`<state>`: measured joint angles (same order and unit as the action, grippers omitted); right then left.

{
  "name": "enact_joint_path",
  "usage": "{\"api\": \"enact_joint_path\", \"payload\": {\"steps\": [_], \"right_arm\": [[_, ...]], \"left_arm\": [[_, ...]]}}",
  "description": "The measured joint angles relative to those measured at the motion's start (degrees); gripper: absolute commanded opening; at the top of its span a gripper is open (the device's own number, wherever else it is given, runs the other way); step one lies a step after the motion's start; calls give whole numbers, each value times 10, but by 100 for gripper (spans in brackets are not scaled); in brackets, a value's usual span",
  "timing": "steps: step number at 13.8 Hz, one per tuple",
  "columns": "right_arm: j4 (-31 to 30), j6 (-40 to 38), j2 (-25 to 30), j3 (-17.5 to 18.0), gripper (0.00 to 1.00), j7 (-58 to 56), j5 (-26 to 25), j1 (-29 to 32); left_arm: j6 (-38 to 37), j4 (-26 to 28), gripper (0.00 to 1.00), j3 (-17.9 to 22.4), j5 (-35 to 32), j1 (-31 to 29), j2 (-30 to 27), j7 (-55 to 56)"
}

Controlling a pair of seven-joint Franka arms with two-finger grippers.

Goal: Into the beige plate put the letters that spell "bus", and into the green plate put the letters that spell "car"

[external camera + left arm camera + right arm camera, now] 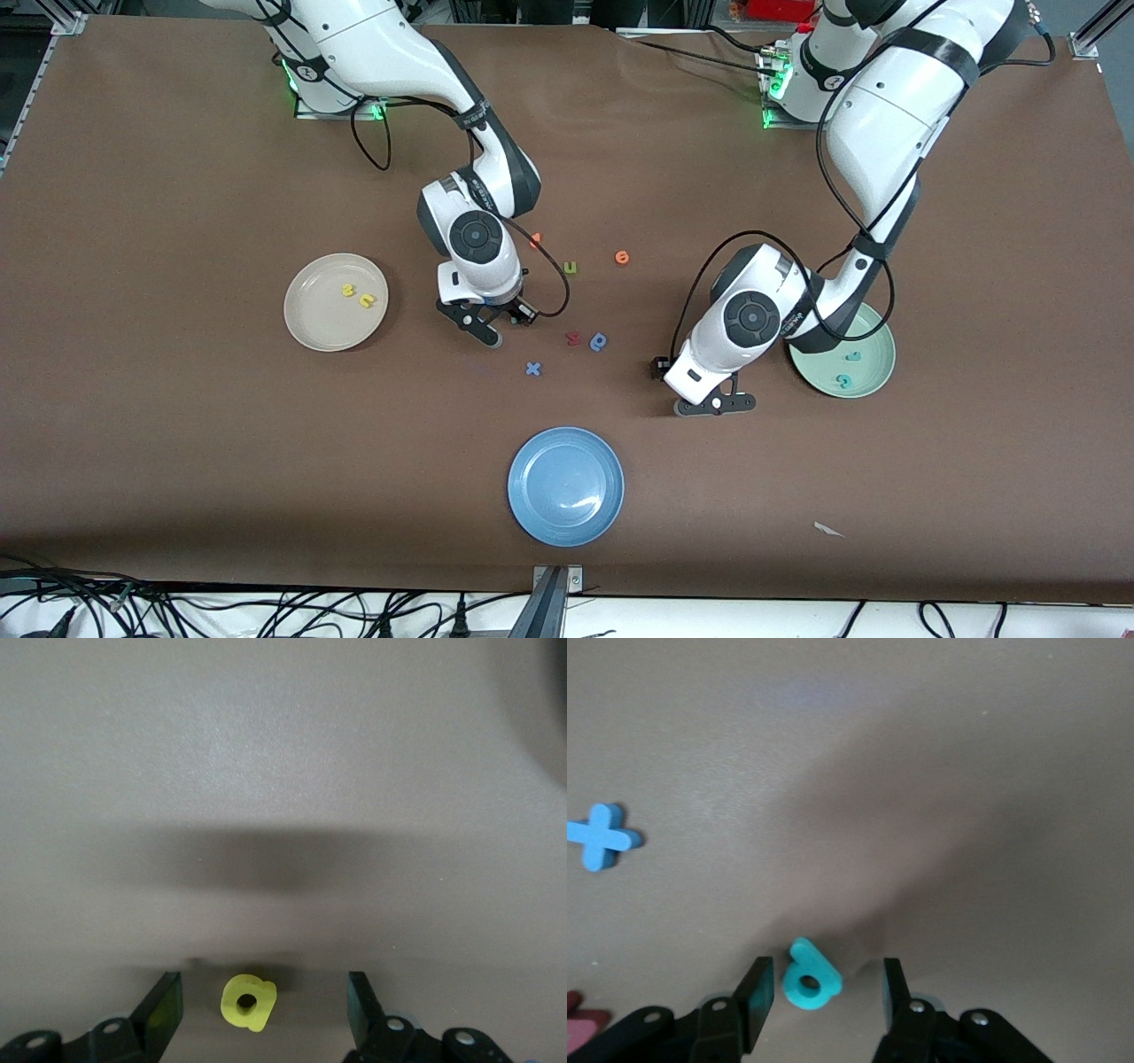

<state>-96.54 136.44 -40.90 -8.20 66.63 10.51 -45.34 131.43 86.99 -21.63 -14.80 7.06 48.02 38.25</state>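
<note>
In the left wrist view, the left gripper (264,988) is low at the table. Its fingers stand wide on both sides of the yellow "a" (248,1001) and do not touch it. The right gripper (828,976) has a narrower gap around the teal "b" (811,979), with a little space on each side.

We judge that both arms are at the grasp step. Next, each must pinch its small, flat foam letter squarely and lift it.

In the front view, the beige plate (319,319) in the middle band already holds two yellow letters (357,295). The green plate (877,359) beside the left arm holds two teal letters (848,369).
</note>
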Motion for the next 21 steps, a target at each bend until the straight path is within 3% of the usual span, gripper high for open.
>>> {"api": "enact_joint_path", "payload": {"steps": [8,10,12,18,21], "right_arm": [[0,14,-9,9,58,0,5,-3],[0,14,-11,9,25,0,6,-3],[1,14,-9,9,10,1,6,-3],[11,-2,-2,2,11,-5,5,-3],[16,-92,32,-43,12,-112,4,-4]], "left_arm": [[0,1,48,6,-22,9,12,14],[-2,1,39,6,-32,10,12,20],[-3,1,35,6,-35,10,11,20],[-8,1,29,7,-38,11,9,21],[-9,1,22,7,-41,11,9,21]]}}
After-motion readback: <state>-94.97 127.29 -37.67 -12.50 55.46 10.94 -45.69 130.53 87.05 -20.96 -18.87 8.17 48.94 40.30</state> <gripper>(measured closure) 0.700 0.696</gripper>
